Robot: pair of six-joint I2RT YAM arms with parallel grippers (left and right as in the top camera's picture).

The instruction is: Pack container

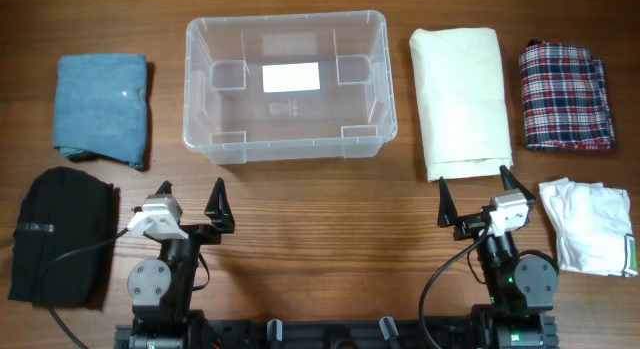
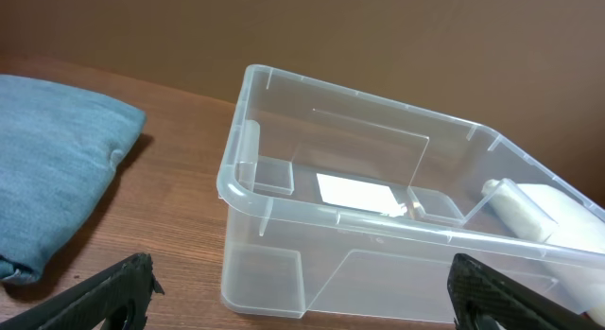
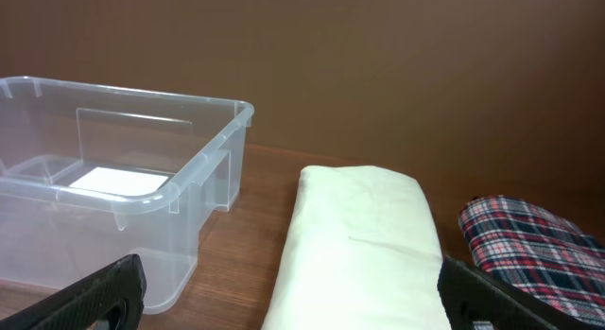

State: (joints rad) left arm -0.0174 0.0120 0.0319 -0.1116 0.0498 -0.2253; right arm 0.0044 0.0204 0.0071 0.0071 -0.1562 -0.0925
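The clear plastic container [image 1: 380, 79] stands at the back middle of the table, with only a white label [image 1: 291, 77] on its floor. It also shows in the left wrist view [image 2: 284, 283] and the right wrist view [image 3: 203, 169]. My left gripper [image 1: 190, 204] is open and empty, in front of the container's left half. My right gripper [image 1: 476, 197] is open and empty, just in front of a folded cream cloth [image 1: 458, 97], which also shows in the right wrist view [image 3: 364, 245]. Left fingers frame the tub's near wall [image 2: 298, 297].
A folded blue cloth [image 1: 102, 107] lies at the back left, a black garment [image 1: 62, 237] at the front left. A red plaid cloth [image 1: 565, 96] lies at the back right, a white cloth [image 1: 590, 226] at the front right.
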